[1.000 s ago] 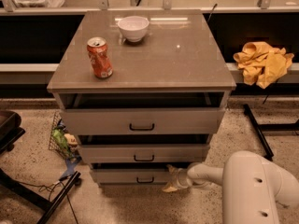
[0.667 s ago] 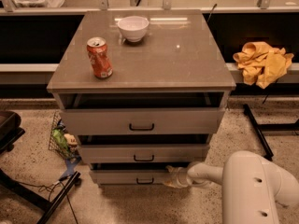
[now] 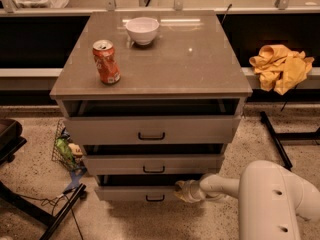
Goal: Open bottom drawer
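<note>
The grey-beige cabinet has three drawers, each with a small black bar handle. The bottom drawer (image 3: 131, 192) is the lowest and smallest front, pulled out a little with a dark gap above it. Its handle (image 3: 155, 198) is free. My gripper (image 3: 184, 190) reaches in from the white arm (image 3: 272, 199) at the lower right and sits at the drawer's right top edge, right of the handle. The middle drawer (image 3: 152, 164) and top drawer (image 3: 150, 130) also stand slightly out.
A red soda can (image 3: 106, 62) and a white bowl (image 3: 142, 30) stand on the cabinet top (image 3: 190, 64). A yellow cloth (image 3: 280, 66) lies on the ledge at right. A wire basket with clutter (image 3: 65, 151) and black stand legs (image 3: 60, 211) are on the floor at left.
The gripper has stayed at the right end of the bottom drawer's top edge. The drawer front seems to stand out a little further than before.
</note>
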Motion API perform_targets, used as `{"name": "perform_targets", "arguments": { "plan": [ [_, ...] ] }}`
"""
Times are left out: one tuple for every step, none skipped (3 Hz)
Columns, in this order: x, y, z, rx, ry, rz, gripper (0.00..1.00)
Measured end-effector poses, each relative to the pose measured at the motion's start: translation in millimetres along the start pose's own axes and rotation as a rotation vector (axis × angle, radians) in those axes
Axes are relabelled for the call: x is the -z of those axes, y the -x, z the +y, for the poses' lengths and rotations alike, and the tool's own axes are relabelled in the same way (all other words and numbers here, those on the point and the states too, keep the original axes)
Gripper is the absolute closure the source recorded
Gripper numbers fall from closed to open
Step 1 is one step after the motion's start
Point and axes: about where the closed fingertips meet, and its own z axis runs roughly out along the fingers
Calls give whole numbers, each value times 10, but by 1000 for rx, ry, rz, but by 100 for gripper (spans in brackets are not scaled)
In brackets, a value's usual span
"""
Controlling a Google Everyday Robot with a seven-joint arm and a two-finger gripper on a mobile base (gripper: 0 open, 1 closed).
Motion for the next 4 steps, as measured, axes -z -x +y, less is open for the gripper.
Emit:
{"name": "perform_targets", "arguments": {
  "plan": [
    [10, 6, -2, 0, 0, 0, 100],
    [21, 14, -4, 0, 0, 0, 100],
    [140, 18, 89, 16, -4, -4, 100],
    [139, 18, 90, 16, -4, -4, 100]
  ]
}}
